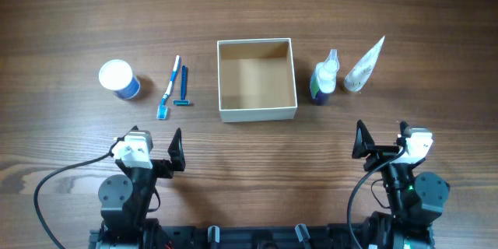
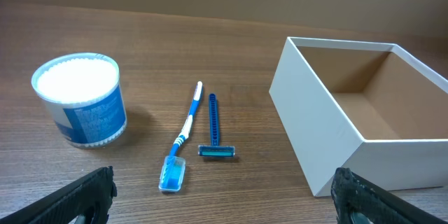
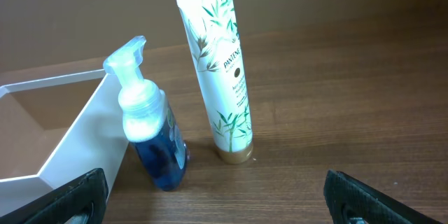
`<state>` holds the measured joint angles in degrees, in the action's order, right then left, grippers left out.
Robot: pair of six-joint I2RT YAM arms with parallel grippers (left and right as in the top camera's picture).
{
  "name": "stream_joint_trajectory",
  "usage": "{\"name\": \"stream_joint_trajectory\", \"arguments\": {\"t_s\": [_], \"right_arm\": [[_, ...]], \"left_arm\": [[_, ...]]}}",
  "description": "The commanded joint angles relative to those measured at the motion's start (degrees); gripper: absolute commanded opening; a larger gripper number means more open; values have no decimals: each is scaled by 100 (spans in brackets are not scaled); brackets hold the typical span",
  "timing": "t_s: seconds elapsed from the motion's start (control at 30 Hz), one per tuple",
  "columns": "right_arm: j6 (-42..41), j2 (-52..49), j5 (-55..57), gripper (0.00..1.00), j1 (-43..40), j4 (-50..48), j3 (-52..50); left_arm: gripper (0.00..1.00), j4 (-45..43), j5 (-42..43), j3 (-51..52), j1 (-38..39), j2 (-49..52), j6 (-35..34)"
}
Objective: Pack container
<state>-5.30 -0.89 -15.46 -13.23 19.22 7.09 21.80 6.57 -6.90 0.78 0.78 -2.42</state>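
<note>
The container (image 1: 258, 112) sits empty at mid-table, ahead of both my pincers. To its right the tall tube (image 3: 220, 77) stands on its cap, with the pump bottle (image 3: 150, 133) just beside the box wall. My right pincer (image 3: 224, 199), spread open and holding nothing, could topple either one with a careless brush. To the left are the tub (image 2: 80, 101), the toothbrush (image 2: 187, 122) and the razor (image 2: 213, 119). Those thin, flat two might slip from my open, empty left pincer (image 2: 224, 199).

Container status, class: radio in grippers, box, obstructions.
Left gripper open, holding nothing. Right gripper open, holding nothing. Container upright, nothing packed yet. Pump bottle close beside its right wall; opening unobstructed.
</note>
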Motion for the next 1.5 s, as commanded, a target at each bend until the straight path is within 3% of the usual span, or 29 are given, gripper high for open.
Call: {"name": "stream_joint_trajectory", "arguments": {"t_s": [0.0, 0.2, 0.3, 0.47, 0.7, 0.93, 1.3, 1.37, 1.47], "right_arm": [[-94, 46, -118, 100, -13, -22, -22], [-192, 46, -118, 100, -13, -31, -22], [-905, 46, -275, 100, -13, -24, -22], [-1185, 46, -1425, 100, -13, -750, 28], [-1237, -420, -1067, 100, -13, -966, 1191], [-662, -2535, -1067, 100, -13, -114, 3563], [-363, -6505, -1010, 100, 199, 3665, 8557], [-382, -7007, -1032, 100, 439, 4157, 9160], [-553, -7469, -1779, 100, 741, 4140, 9449]], "left_arm": [[100, -22, 26, 35, -31, -50, 68], [100, -22, 28, 35, -31, -50, 68], [100, -22, 28, 35, -31, -50, 68], [100, -22, 28, 35, -31, -50, 68], [100, -22, 26, 35, -31, -50, 68], [100, -22, 28, 35, -31, -50, 68], [100, -22, 26, 35, -31, -50, 68], [100, -22, 28, 35, -31, -50, 68], [100, -22, 28, 35, -31, -50, 68]]}}
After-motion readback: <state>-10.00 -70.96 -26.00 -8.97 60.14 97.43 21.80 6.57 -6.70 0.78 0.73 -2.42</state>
